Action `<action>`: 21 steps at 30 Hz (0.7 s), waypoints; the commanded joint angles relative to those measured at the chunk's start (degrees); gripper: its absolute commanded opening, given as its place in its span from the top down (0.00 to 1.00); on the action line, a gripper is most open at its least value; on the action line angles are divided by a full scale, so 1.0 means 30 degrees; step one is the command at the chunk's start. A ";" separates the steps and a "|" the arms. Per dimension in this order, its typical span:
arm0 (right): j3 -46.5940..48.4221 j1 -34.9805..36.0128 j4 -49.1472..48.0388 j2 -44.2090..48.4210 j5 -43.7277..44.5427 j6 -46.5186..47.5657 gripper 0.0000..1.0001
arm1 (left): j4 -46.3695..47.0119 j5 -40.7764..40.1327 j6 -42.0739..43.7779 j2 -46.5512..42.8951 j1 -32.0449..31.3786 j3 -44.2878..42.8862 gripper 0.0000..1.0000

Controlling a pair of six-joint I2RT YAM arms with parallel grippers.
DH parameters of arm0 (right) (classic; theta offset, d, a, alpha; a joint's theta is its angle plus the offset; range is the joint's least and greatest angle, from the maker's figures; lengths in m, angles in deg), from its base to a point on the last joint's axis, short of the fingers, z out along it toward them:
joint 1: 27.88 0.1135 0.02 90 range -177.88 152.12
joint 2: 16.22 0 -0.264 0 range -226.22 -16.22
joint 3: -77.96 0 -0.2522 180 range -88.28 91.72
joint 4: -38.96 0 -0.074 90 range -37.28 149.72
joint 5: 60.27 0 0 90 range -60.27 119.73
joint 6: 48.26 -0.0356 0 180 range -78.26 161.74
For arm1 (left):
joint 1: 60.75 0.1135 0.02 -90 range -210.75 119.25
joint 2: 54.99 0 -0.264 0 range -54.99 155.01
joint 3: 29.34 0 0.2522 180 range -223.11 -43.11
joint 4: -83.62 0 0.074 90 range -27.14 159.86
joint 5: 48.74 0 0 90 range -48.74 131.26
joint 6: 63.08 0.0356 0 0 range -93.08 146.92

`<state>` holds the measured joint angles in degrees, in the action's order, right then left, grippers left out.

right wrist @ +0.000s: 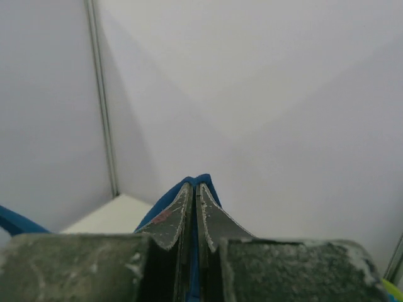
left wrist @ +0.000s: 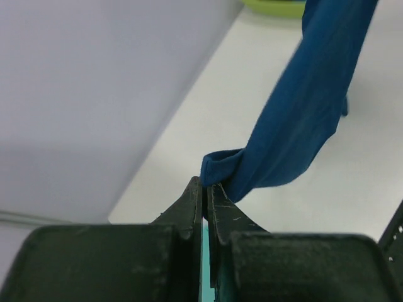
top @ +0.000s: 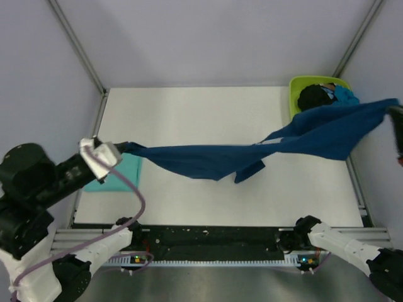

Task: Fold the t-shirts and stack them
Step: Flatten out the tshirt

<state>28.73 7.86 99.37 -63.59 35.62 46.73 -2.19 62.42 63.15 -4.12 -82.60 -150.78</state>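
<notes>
A bright blue t-shirt (top: 252, 151) hangs stretched in the air across the table, sagging in the middle. My left gripper (top: 123, 149) is shut on its left end, and the left wrist view shows the jaws (left wrist: 204, 187) pinching a bunched corner of the blue t-shirt (left wrist: 296, 119). My right gripper (top: 393, 112) is shut on the right end at the frame's right edge; blue cloth (right wrist: 203, 181) sticks out past its closed fingertips (right wrist: 195, 187). A folded light teal t-shirt (top: 123, 175) lies on the table below the left gripper.
A lime-green tub (top: 301, 85) stands at the back right corner, holding a black tee (top: 312, 96) and another blue one (top: 343, 94). The white table (top: 208, 113) ends at grey walls behind and at both sides. The arm bases sit along the near edge.
</notes>
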 commanded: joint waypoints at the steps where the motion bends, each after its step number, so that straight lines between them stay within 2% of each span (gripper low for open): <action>1: 0.3323 -0.0080 0.2027 -0.0671 -0.0468 0.1059 1.00 | -0.0447 0.2907 -0.0060 -0.0142 0.0717 -0.3650 1.00; 4: 0.5142 -0.0109 0.1910 -0.1432 -0.0470 0.1526 1.00 | 0.0430 0.1912 -0.1175 0.0238 0.0924 -0.5003 1.00; 7: 0.5645 -0.0109 0.1123 -0.2544 0.1106 0.2375 1.00 | 0.1542 0.0012 -0.2462 0.0823 0.1071 -0.4977 1.00; 13: 0.4826 -0.0109 -0.1895 -0.6524 0.4038 0.5535 1.00 | 0.4090 -0.4821 -0.3727 0.3515 0.1071 -0.3136 1.00; 15: 0.4009 -0.0399 -0.3035 -0.8426 0.4714 0.6652 1.00 | 0.4707 -0.5501 -0.3552 0.4570 0.1042 -0.2081 1.00; 19: 0.2165 -0.4086 -0.4734 -1.1565 -0.0166 0.4377 1.00 | 0.7338 -0.6759 -0.3434 0.6476 0.1100 0.1634 1.00; 21: 0.0439 -0.4852 -0.6344 -1.3175 -0.0846 0.4223 1.00 | 0.9067 -0.7866 -0.3257 0.7733 0.1333 0.3453 1.00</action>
<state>37.11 -1.25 87.74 -94.83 39.40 61.09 14.40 47.36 53.77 13.36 -79.67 -148.58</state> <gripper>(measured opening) 0.007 0.017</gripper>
